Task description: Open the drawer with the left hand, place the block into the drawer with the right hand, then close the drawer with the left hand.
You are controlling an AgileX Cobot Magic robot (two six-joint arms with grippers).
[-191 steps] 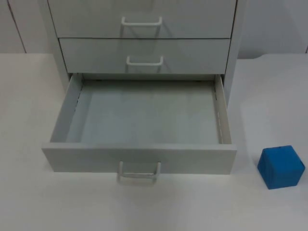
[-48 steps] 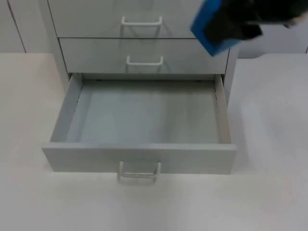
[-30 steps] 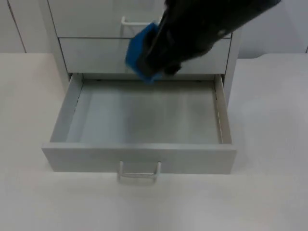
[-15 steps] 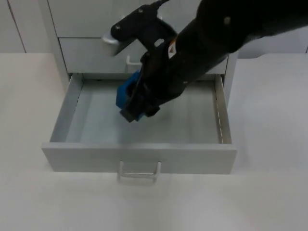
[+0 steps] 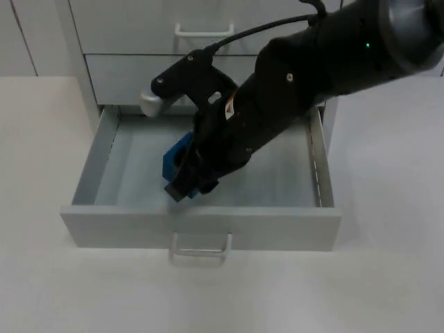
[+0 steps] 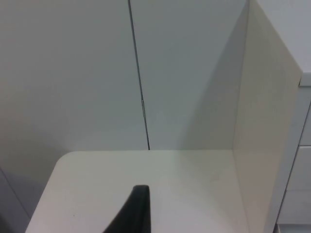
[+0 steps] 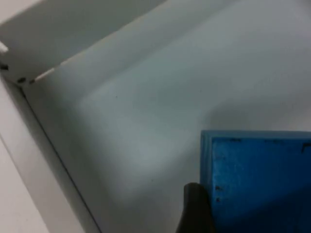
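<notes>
Setting: white table top [image 5: 388, 277] carrying a grey drawer cabinet [image 5: 208, 41], its back toward the partition wall [image 6: 73, 73]
Drawer: the bottom drawer [image 5: 201, 225] stands pulled fully out with its handle [image 5: 200, 248] toward the camera, so the opening step looks done and the tray is free to receive something from above
Right gripper [image 5: 186, 182]: reaches down inside the drawer, clamped on the blue block [image 5: 176, 158]; it keeps hold because the block does not yet seem to rest on the drawer floor
Block position: inside the drawer's walls, left of middle, close above the floor [image 7: 160, 107], well clear of the left wall and front panel; whether it touches the floor, I cannot tell
Left gripper [image 6: 133, 213]: waits off to the cabinet's side over bare table, out of the right arm's way; its fingers are apart
Step judged: placing, near release; closing the drawer remains
</notes>
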